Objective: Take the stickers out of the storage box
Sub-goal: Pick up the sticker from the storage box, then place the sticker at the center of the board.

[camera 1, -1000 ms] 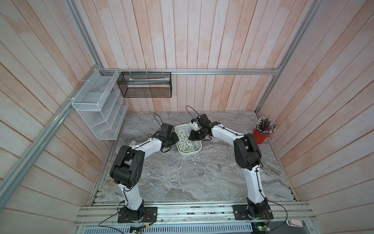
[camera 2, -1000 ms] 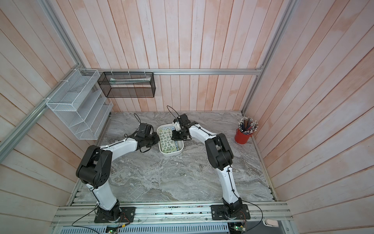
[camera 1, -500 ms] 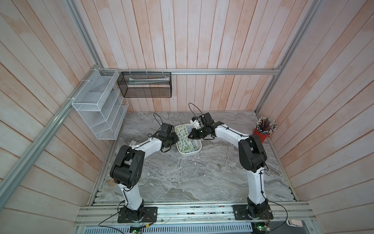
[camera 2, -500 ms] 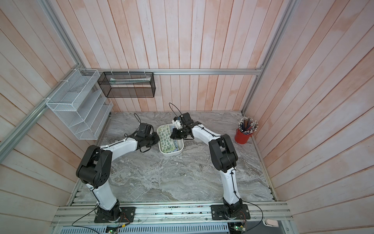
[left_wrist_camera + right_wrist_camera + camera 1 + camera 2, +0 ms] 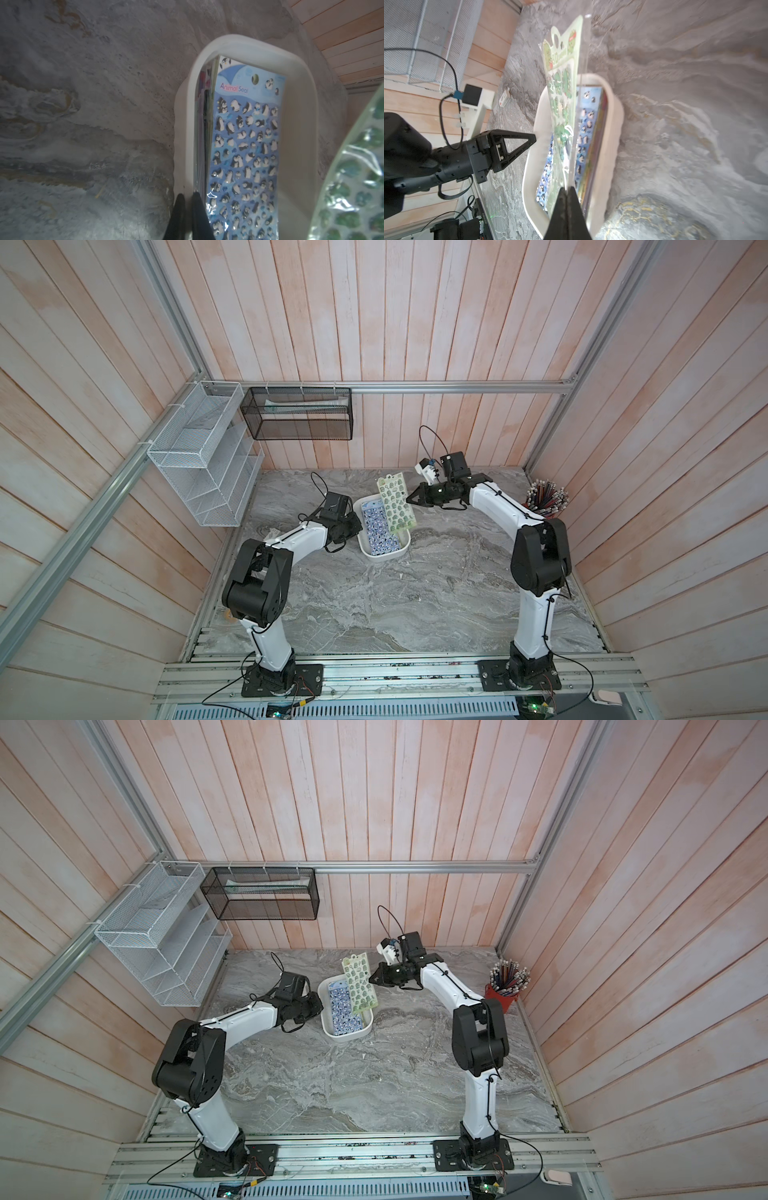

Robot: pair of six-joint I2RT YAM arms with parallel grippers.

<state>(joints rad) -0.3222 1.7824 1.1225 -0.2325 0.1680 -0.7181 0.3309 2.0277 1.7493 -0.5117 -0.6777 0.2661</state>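
White plastic, shallow and with rounded corners: this is the storage box [image 5: 385, 557], standing on the grey marble worktop [image 5: 395, 605] between your two arms. Inside it the stickers [image 5: 601, 124] lie in a stack, and a blue penguin sheet [image 5: 245, 145] is the top one. Your left hand [image 5: 188, 195] is pinching the long wall of the box, one finger outside and one inside. Your right hand [image 5: 566, 188] is pressed together on the edge of a green sheet [image 5: 397, 504], which hangs tilted above the box, with its lower end over the box. Near the far right corner a red cup [image 5: 500, 998] holds pencils [image 5: 509, 975].
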